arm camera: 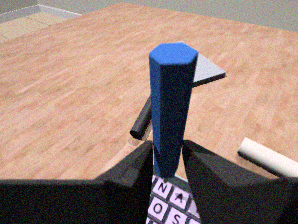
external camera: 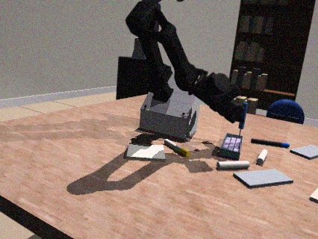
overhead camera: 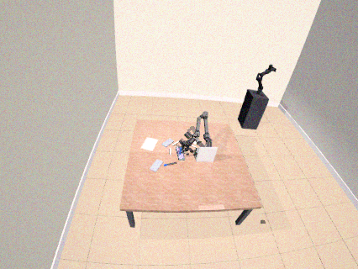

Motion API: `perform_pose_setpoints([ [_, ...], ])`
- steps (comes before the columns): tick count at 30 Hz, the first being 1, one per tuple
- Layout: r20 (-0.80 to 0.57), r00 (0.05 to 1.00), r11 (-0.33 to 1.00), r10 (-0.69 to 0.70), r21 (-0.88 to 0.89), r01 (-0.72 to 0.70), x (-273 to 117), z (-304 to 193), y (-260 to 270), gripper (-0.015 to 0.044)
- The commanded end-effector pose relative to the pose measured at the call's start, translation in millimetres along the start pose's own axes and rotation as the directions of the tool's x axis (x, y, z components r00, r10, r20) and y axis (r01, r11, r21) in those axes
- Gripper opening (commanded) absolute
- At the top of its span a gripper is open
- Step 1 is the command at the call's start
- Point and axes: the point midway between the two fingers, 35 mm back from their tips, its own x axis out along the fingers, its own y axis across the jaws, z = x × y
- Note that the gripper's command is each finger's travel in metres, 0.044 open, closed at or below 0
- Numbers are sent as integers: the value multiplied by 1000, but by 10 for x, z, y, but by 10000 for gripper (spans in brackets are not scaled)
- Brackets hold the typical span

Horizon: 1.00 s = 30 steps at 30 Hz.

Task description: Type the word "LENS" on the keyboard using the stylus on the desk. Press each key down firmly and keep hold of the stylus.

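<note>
The stylus (external camera: 243, 115) (arm camera: 172, 95) is blue and six-sided and stands nearly upright. My gripper (external camera: 241, 116) (arm camera: 167, 146) is shut on it. The keyboard (external camera: 231, 143) (overhead camera: 181, 155) is a small dark block with pale keys on the desk (overhead camera: 189, 189) (external camera: 112, 213). The stylus's thin tip is at the keyboard's far end in the exterior view; whether it touches a key I cannot tell. In the wrist view the N key (arm camera: 161, 188), A key (arm camera: 178, 198), O key (arm camera: 157, 208) and S key (arm camera: 175, 216) show below the fingers, and the tip is hidden.
A black marker (external camera: 266, 142) (arm camera: 142, 121) with a blue end lies beyond the keyboard. White cylinders (external camera: 233, 165) (external camera: 262, 156) lie near it, with grey slabs (external camera: 263, 178) (external camera: 306, 151). A yellow-ended marker (external camera: 175, 146) and a pale slab (external camera: 145, 153) lie near the grey arm base (external camera: 162, 121).
</note>
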Motion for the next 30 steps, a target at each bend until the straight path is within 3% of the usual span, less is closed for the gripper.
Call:
perform_pose_setpoints([
  [1, 4, 1000, 1000, 6, -6, -6, 7, 0, 16, 0],
  [8, 4, 1000, 1000, 6, -6, -6, 7, 0, 16, 0],
  [11, 3, 1000, 1000, 7, -6, -7, 21, 5, 21, 79],
  [30, 3, 1000, 1000, 8, -6, -8, 28, 8, 23, 81],
])
